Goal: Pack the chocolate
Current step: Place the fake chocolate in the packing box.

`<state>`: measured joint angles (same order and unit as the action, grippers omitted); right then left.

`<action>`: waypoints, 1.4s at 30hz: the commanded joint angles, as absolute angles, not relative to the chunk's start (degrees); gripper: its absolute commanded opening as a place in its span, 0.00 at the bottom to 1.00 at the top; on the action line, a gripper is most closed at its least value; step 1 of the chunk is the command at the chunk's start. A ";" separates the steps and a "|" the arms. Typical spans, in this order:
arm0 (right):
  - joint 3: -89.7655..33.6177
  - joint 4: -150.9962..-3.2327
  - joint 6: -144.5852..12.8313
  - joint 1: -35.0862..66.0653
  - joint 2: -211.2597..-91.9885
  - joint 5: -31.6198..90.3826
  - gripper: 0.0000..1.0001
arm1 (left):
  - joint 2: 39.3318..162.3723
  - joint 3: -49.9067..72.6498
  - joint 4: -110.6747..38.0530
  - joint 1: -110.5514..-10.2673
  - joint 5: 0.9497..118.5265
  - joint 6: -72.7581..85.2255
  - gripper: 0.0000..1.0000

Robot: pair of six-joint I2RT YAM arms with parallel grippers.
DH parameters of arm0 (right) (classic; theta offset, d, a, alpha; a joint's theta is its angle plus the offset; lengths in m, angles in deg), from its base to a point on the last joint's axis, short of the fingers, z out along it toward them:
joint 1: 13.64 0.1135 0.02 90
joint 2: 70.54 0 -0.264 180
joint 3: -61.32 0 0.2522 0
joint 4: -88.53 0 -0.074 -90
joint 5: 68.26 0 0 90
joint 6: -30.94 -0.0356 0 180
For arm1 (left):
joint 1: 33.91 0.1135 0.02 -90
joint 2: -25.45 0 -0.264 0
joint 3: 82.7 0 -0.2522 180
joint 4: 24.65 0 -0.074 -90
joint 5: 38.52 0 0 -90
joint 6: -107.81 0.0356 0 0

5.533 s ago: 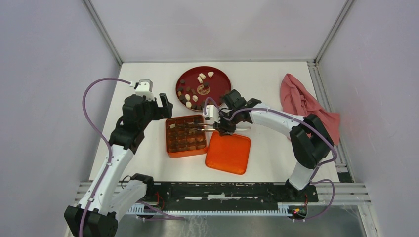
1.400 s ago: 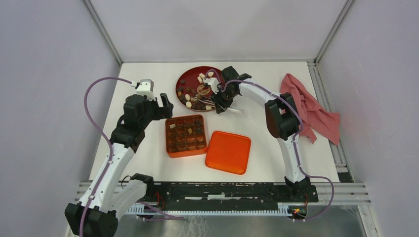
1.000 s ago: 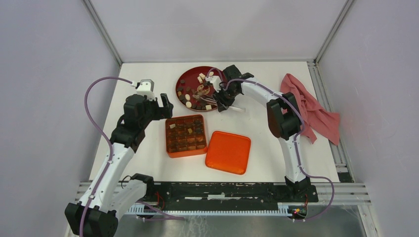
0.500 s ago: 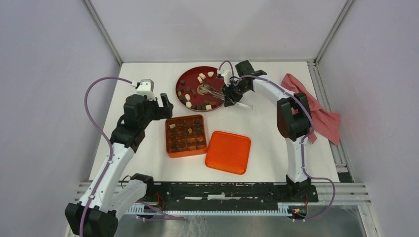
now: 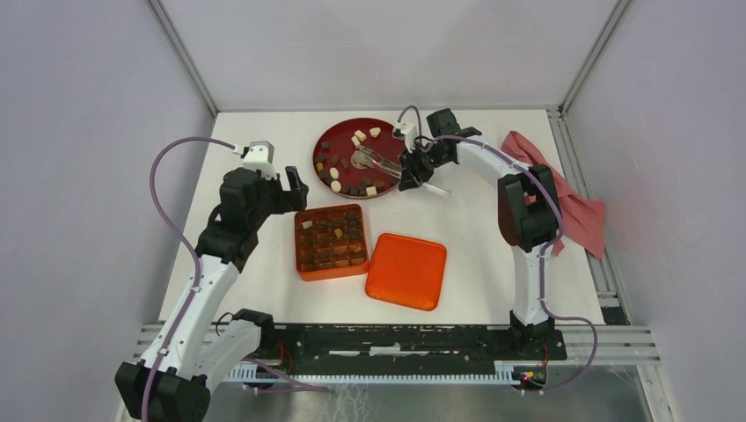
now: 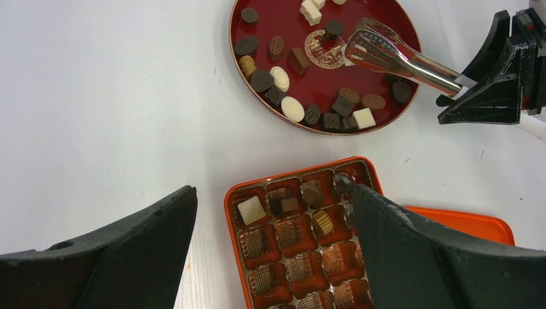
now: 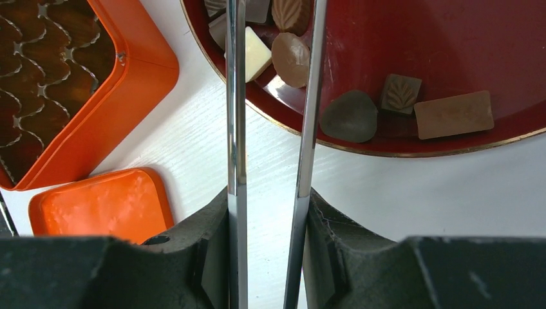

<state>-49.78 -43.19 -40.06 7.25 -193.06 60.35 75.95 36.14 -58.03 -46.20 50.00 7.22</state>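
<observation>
- My right pincer [image 5: 415, 167] has swung from the box [image 5: 297, 242] to the plate [image 5: 339, 136], clenched on tongs [image 5: 376, 160].
- Chocolate [image 6: 293, 108]: small brown and cream pieces, on the plate ahead of it, some boxed.
- My left pincer [image 5: 295, 187] hangs released, unmoved.

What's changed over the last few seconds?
The right pincer, shut on the tongs, swung from over the orange box to the red plate; the tong tips now sit over the plate's middle. The left pincer, box, lid and cloth stayed put.
</observation>
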 commanded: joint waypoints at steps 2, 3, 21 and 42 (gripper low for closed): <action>-49.58 -46.33 -41.04 6.29 -190.03 65.13 0.00 | 75.72 36.34 -56.41 -46.19 49.03 9.44 0.95; -49.45 -46.33 -41.04 6.19 -189.87 65.39 0.00 | 75.73 36.34 -56.43 -46.26 48.97 9.42 0.94; -33.71 -45.30 -29.67 12.89 -171.51 69.14 0.00 | 73.00 36.97 -55.58 -46.23 47.55 9.36 0.94; -27.03 -50.73 -29.70 29.44 -173.07 51.35 0.05 | 70.74 37.57 -55.11 -46.21 44.11 9.08 0.97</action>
<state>-23.62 -47.78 -28.52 28.75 -172.78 53.31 70.53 37.48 -57.53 -46.20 44.08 7.22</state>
